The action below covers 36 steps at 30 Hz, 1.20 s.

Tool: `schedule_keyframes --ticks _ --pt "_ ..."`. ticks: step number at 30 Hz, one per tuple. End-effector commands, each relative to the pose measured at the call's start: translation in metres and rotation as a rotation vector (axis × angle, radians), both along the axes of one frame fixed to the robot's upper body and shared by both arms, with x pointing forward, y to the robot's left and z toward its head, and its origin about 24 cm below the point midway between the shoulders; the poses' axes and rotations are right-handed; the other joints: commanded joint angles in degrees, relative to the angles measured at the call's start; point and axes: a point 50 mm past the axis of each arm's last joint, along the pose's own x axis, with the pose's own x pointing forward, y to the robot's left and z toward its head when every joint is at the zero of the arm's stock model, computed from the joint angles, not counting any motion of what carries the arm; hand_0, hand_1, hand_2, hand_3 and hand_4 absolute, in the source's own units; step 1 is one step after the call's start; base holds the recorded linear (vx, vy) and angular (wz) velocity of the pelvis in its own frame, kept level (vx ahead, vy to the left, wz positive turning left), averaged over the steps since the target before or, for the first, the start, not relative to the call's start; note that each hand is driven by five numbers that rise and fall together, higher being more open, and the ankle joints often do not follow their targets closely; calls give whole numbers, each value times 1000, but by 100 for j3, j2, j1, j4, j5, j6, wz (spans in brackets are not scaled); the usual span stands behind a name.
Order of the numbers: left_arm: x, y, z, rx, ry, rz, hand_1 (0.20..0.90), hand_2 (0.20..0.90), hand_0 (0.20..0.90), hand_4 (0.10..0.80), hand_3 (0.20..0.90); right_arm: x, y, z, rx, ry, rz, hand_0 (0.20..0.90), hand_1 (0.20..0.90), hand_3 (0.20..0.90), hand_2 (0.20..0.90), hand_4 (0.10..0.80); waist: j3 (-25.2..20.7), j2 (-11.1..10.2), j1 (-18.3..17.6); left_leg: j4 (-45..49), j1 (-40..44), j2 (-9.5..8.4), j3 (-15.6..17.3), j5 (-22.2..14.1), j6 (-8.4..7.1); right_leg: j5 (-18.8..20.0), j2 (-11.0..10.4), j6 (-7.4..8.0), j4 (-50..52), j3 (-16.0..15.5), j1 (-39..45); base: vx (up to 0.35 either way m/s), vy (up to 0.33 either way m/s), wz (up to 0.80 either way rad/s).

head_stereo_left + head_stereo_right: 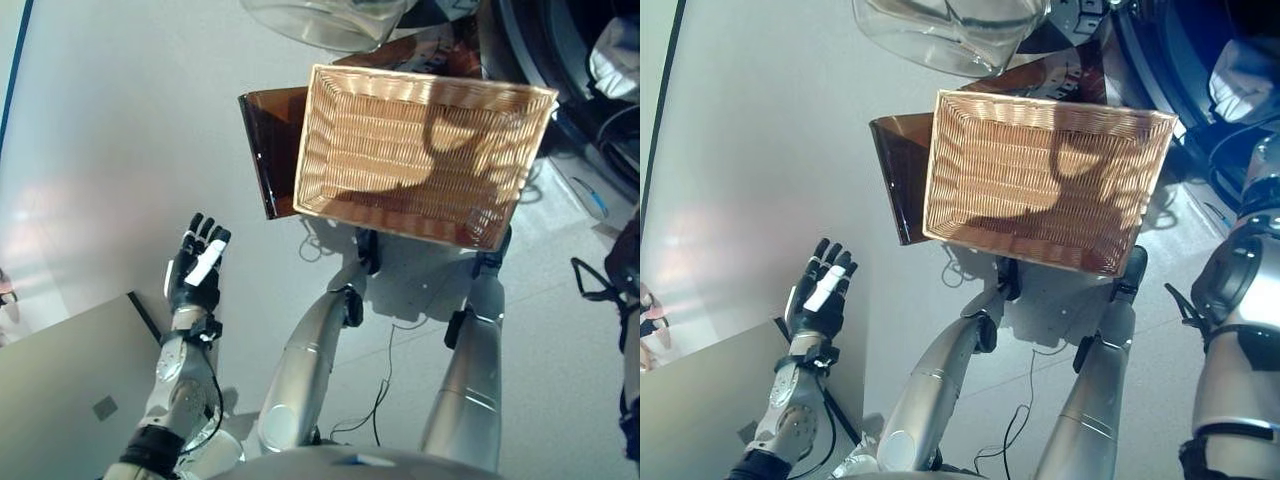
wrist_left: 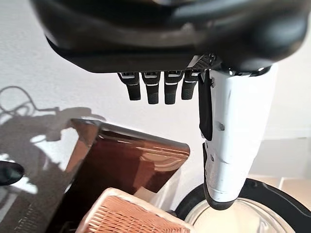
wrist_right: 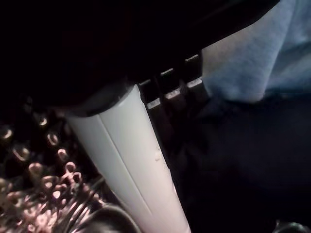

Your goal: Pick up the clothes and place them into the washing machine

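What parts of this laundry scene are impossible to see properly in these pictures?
- Right robot hand: dark in the right wrist view, so its grip on the pale blue cloth is unclear.
- Round washing machine opening: cut off by the left eye view's edge.
- Rectangular woven wicker basket: looks empty.

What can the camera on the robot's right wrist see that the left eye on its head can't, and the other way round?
Only the right wrist view shows the right robot hand inside the dark, perforated washing machine drum, beside pale blue clothing. Of the two, only the left eye view shows the empty wicker basket, the brown stand under it, and the left robot hand, open above the floor. Both show pale clothing in the dark washing machine.
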Motion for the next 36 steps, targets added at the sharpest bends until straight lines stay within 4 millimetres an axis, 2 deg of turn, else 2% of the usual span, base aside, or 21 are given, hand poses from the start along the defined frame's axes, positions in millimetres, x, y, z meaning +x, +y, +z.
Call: schedule_keyframes --ticks 1,9,10,12,13,14,15,17,18,19,20,23,24,25,26,30,34,36 --pt "-11 40 19 65 -86 156 900 900 900 800 900 -38 -22 33 -226 19 -184 900 900 900 900 800 -244 483 221 -1103 402 -78 -288 400 -420 -1203 340 -269 1336 -69 -223 0 0 0" --pt "-13 43 17 65 -74 167 900 900 900 800 900 -36 -22 26 -236 87 -201 900 900 900 900 800 -306 461 257 -1151 451 -86 -296 398 -410 -1202 344 -274 1327 -112 -161 0 4 0" --pt "-14 43 16 70 -71 164 900 900 900 800 900 -37 -24 24 -238 143 -224 900 900 900 900 800 -308 449 263 -1154 458 -88 -302 402 -409 -1202 345 -273 1317 -125 -135 0 0 0" --pt "-14 45 20 105 -79 154 900 900 900 800 900 -35 -24 17 -297 413 -301 900 900 900 900 800 -312 413 292 -1159 477 -92 -307 416 -411 -1190 349 -275 1285 -143 -65 0 0 0" --pt "-14 44 20 102 -79 155 900 900 900 800 900 -34 -22 21 -300 421 -307 900 900 900 900 800 -306 438 287 -1162 479 -90 -309 416 -411 -1187 351 -275 1276 -146 -60 0 0 0" --pt "-13 46 23 143 -87 142 900 900 900 800 900 -32 -22 15 -396 670 -400 900 900 900 900 800 -322 409 329 -1169 489 -95 -325 430 -411 -1178 352 -276 1246 -170 2 0 0 0" --pt "-13 45 23 141 -87 143 900 900 900 800 900 -32 -20 17 -398 674 -404 900 900 900 900 800 -318 423 321 -1171 490 -93 -329 430 -411 -1176 354 -276 1238 -175 7 0 0 0" --pt "-10 49 30 173 -117 149 900 900 900 800 900 -35 -22 14 -517 1006 -578 900 900 900 900 800 -369 356 354 -1186 505 -96 -361 451 -407 -1160 364 -281 1180 -228 94 10 -5 2" --pt "-9 48 32 168 -130 151 900 900 900 800 900 -37 -22 14 -545 1098 -648 900 900 900 900 800 -385 343 360 -1196 520 -101 -375 459 -401 -1147 366 -280 1163 -243 118 18 -7 6" --pt "-9 47 32 166 -130 151 900 900 900 800 900 -36 -22 15 -546 1100 -651 900 900 900 900 800 -383 355 356 -1200 521 -100 -377 460 -401 -1145 366 -280 1159 -245 121 25 14 10" --pt "-7 46 32 159 -135 158 900 900 900 800 900 -38 -25 8 -593 1288 -734 900 900 900 900 800 -436 307 388 -1219 549 -110 -396 468 -396 -1133 369 -278 1111 -261 197 27 10 13" --pt "-5 42 31 143 -140 160 900 900 900 800 900 -41 -27 4 -614 1452 -830 900 900 900 900 800 -506 253 423 -1242 605 -120 -415 465 -389 -1112 378 -281 1046 -285 281 25 29 9" --pt "-5 41 31 142 -140 160 900 900 900 800 900 -41 -27 4 -615 1452 -831 900 900 900 900 800 -505 260 422 -1244 608 -119 -415 465 -389 -1109 379 -281 1039 -287 286 28 38 3" --pt "-4 39 29 140 -134 153 900 900 900 800 900 -41 -28 -3 -645 1560 -863 900 900 900 900 800 -548 216 441 -1246 645 -128 -425 455 -383 -1102 370 -278 984 -310 377 0 0 0" --pt "-4 39 29 140 -133 153 900 900 900 800 900 -41 -28 -3 -645 1561 -863 900 900 900 900 800 -547 217 439 -1247 648 -128 -427 455 -383 -1100 370 -278 979 -313 383 26 37 0" --pt "-3 35 25 162 -117 131 900 900 900 800 900 -39 -29 -23 -786 1827 -974 900 900 900 900 800 -677 97 479 -1247 792 -192 -445 413 -366 -1032 327 -241 770 -345 676 19 34 1" --pt "-4 37 20 171 -96 138 900 900 900 800 900 -33 -25 -33 -837 1862 -974 900 900 900 900 800 -713 42 476 -1255 877 -215 -446 384 -362 -971 302 -225 602 -349 858 17 52 8" --pt "-5 36 17 178 -82 135 900 900 900 800 900 -27 -20 -48 -891 1906 -958 900 900 900 900 800 -764 -24 496 -1252 947 -245 -438 355 -357 -905 271 -202 410 -353 1048 24 59 4"
